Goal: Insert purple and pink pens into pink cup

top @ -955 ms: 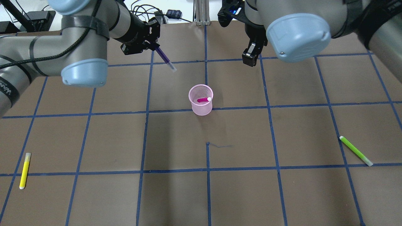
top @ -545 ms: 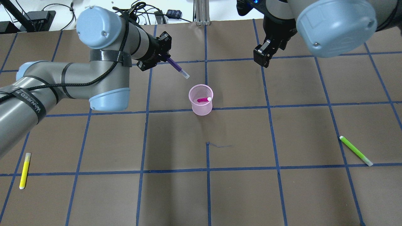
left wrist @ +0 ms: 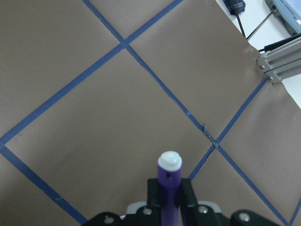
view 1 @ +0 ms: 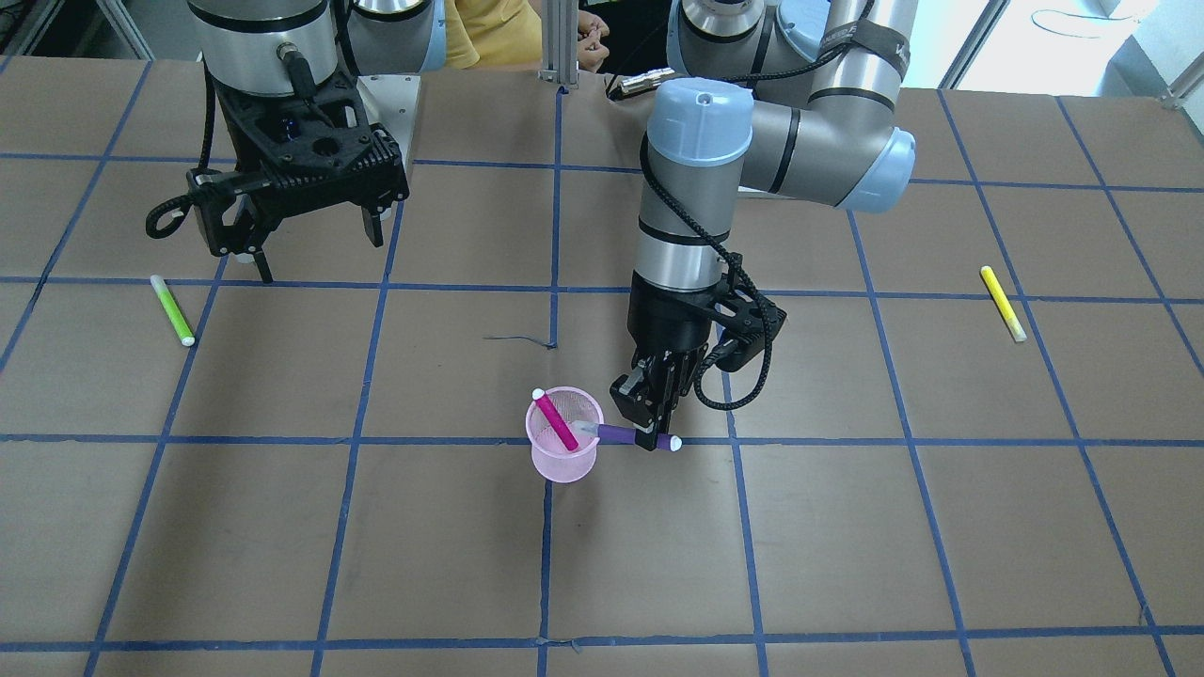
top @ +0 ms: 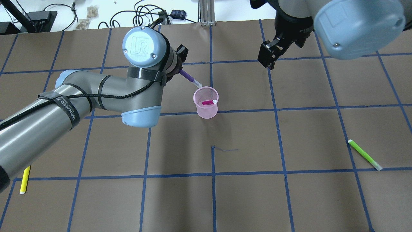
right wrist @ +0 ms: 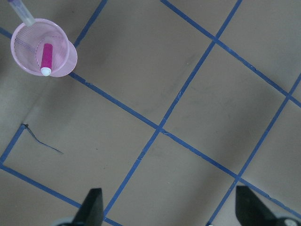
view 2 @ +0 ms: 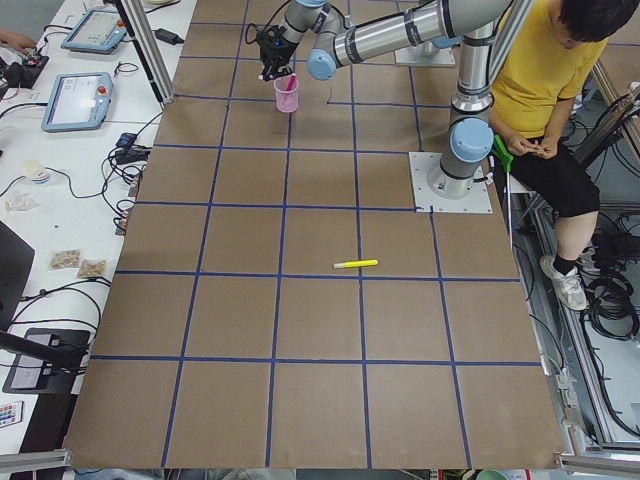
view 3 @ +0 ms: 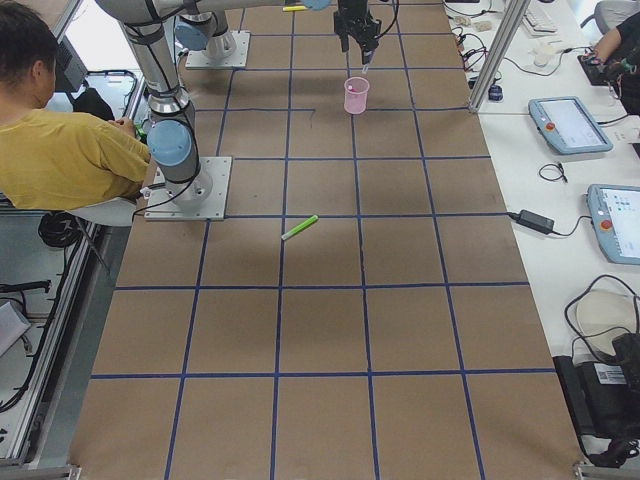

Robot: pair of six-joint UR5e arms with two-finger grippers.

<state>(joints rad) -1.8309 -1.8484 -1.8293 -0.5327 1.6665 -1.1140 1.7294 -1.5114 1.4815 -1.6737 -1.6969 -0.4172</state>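
Brown taped table (top: 244, 193) lies under us; our right gripper (right wrist: 171, 209) hangs wide open and empty, while our left gripper (view 1: 647, 428) clamps the purple pen (top: 190, 78). We judge the job half done — the pink cup (top: 206, 111) holds the pink pen (top: 208, 102), and the purple pen's tip sits at the rim, not yet in.

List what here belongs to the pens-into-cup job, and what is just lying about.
Job:
pink cup
pink pen, already in the cup
purple pen, held by the left gripper, tip at the cup's rim

Lying about:
yellow pen
green pen
Both lie flat, far from the cup.
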